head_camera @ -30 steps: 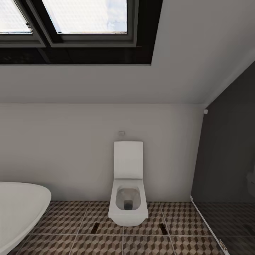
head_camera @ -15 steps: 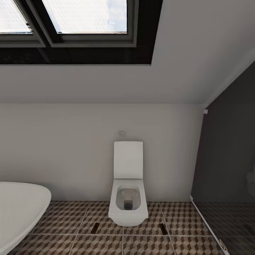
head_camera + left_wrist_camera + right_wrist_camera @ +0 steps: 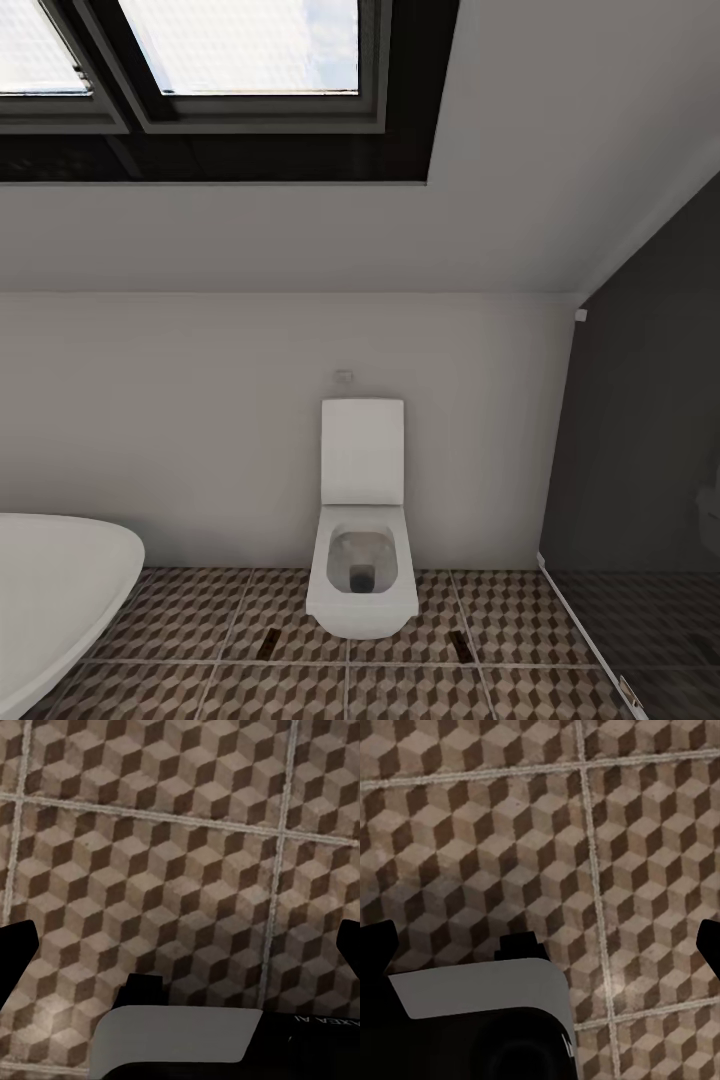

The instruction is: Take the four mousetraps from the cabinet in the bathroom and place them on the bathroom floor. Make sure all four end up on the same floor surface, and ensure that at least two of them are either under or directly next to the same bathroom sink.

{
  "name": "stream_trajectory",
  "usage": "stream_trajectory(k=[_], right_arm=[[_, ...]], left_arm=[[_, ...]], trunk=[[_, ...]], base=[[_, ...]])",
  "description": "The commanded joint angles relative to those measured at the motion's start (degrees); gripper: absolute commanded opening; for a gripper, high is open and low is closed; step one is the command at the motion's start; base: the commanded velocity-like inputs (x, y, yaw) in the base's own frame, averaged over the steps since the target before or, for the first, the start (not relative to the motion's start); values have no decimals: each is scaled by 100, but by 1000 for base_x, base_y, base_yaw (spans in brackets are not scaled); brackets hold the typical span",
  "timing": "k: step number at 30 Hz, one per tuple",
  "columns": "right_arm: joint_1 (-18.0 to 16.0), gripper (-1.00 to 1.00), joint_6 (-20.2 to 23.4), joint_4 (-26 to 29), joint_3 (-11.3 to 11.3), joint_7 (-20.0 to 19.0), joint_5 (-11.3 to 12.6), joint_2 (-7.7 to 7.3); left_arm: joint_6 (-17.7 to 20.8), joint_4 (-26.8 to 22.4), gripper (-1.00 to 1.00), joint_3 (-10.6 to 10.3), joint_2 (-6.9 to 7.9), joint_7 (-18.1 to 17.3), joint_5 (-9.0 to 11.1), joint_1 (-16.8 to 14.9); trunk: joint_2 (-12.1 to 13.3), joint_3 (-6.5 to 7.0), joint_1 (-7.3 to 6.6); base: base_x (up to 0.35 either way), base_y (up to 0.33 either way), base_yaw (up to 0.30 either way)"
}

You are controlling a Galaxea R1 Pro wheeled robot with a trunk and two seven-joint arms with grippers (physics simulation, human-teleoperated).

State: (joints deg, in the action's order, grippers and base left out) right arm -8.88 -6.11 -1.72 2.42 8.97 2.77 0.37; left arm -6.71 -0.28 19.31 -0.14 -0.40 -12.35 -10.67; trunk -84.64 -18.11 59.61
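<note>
- cube-patterned bathroom floor [image 3: 520, 610] lies under a white toilet [image 3: 362, 570], bathtub [image 3: 50, 590] beside it.
- left gripper [image 3: 180, 945] spread wide, holding nothing.
- right gripper [image 3: 544, 937] likewise wide, nothing held.

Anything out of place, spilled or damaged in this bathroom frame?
Nothing stands out. The toilet sits square against the wall with its lid up, the bathtub rim looks intact, and the bathroom floor tiles look clean and unbroken.

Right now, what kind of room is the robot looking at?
A bathroom, most likely under a sloped roof: a white toilet stands against the wall, the curved rim of a bathtub shows beside it, cube-patterned floor tiles run beneath, and a skylight sits overhead.
</note>
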Motion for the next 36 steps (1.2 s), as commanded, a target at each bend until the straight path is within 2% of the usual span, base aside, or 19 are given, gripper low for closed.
stream_trajectory(k=[1,36], right_arm=[[-8,100,-50,-17,22,6,29,-1],[-8,100,-106,-5,43,17,4,-51]], left_arm=[[-17,2,100,50,-1,-4,-49,2],[-32,-93,100,54,53,5,-57,21]], trunk=[[-4,-7,0],[-4,-7,0]], base=[[0,0,0],[0,0,0]])
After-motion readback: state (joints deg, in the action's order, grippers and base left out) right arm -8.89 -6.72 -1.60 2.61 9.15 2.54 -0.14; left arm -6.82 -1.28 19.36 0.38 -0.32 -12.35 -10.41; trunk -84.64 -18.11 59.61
